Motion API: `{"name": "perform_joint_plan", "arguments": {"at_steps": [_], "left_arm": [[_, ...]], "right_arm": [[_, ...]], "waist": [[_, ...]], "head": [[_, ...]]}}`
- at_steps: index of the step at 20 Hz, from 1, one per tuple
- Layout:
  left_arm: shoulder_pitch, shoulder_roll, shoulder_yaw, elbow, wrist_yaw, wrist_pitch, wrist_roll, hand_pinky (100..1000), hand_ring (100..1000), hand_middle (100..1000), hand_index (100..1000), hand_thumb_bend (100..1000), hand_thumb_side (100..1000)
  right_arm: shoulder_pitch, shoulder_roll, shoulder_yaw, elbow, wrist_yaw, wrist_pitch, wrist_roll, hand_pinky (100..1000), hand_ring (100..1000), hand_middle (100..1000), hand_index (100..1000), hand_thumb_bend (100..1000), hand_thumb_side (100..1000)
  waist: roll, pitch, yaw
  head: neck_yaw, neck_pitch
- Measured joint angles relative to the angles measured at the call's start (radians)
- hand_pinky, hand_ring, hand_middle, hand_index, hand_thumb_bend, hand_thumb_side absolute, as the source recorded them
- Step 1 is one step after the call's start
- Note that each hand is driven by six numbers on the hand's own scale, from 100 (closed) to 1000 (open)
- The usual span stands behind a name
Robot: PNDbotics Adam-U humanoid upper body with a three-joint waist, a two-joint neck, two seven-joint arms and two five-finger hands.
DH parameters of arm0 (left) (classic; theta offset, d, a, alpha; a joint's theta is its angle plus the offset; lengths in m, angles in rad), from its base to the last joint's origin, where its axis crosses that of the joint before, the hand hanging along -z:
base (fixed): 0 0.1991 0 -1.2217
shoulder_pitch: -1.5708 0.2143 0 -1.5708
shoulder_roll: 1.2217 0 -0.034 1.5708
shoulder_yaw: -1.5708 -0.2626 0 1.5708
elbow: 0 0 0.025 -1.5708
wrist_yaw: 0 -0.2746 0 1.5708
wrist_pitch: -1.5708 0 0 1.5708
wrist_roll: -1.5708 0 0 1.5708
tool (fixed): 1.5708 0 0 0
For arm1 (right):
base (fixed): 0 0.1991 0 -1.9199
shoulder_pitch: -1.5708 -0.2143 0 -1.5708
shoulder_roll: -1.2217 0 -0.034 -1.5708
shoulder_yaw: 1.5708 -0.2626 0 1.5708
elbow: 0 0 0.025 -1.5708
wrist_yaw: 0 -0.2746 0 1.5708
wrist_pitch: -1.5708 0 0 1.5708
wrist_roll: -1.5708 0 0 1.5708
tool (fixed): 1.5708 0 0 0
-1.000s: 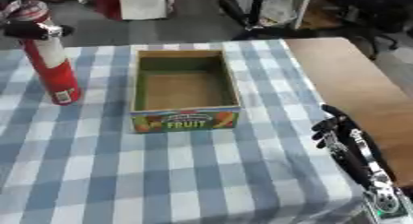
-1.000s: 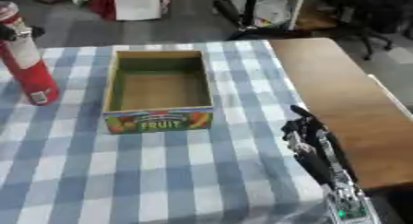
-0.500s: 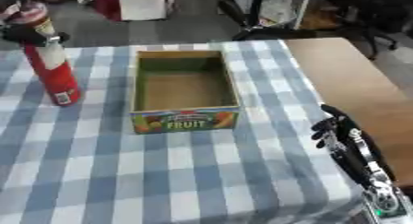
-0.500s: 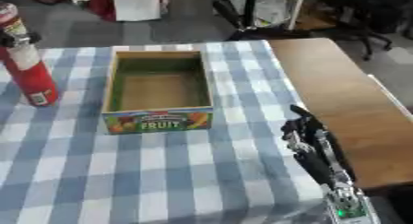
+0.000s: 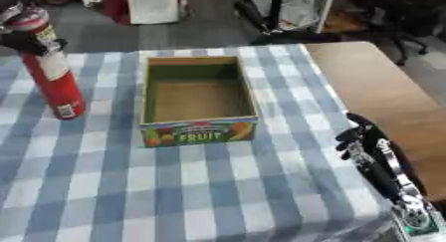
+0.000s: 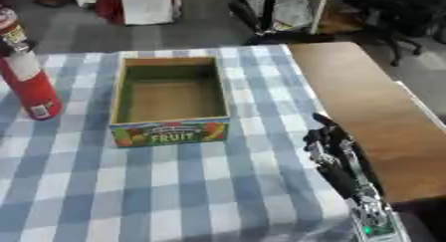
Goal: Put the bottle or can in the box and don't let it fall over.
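**Red can gripped at the far left, box still empty**

The tall red can stands upright on the checked surface, well to the left of the box and apart from it. The left hand is curled round its upper part, just under the cap, so the grasp looks made and the carry is the step in hand. The box, open-topped with a "FRUIT" label on its near wall, sits mid-surface and holds nothing.

The next move, as I judge it, calls for raising the can above the box's left wall, carrying it rightward while vertical, and setting its base flat on the box floor before letting go; being tall and narrow, it could tip.

The right hand rests idle at the lower right, fingers relaxed and holding nothing.
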Motion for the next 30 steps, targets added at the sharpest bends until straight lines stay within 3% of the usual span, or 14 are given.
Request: {"name": "perform_joint_plan", "arguments": {"at_steps": [9,18,25,30], "left_arm": [[0.010,0.000,-0.002,-0.013,0.054,-0.004,0.045,100,411,258,558,100,375],[0.008,-0.017,-0.023,-0.044,0.162,0.012,0.101,100,404,232,568,100,402],[-0.053,-0.018,-0.031,-0.130,0.256,0.031,0.109,100,404,228,570,100,413],[-0.083,-0.042,-0.080,-0.214,0.322,0.019,0.092,100,405,231,571,100,416]], "right_arm": [[0.000,0.000,0.000,0.001,0.000,0.000,0.000,477,566,577,922,100,819],[0.000,0.000,0.000,0.006,0.000,0.001,-0.001,476,566,577,922,100,821],[0.000,0.000,0.000,0.009,0.000,0.002,-0.002,476,566,577,922,100,822],[0.000,0.000,0.000,0.012,0.000,0.002,-0.002,476,566,577,921,100,828]], "waist": [[-0.001,0.000,0.001],[-0.002,0.002,-0.001],[0.000,0.001,-0.005],[0.002,0.000,-0.013]], "head": [[-0.001,0.000],[0.000,0.000],[0.000,0.000],[0.001,0.001]]}}
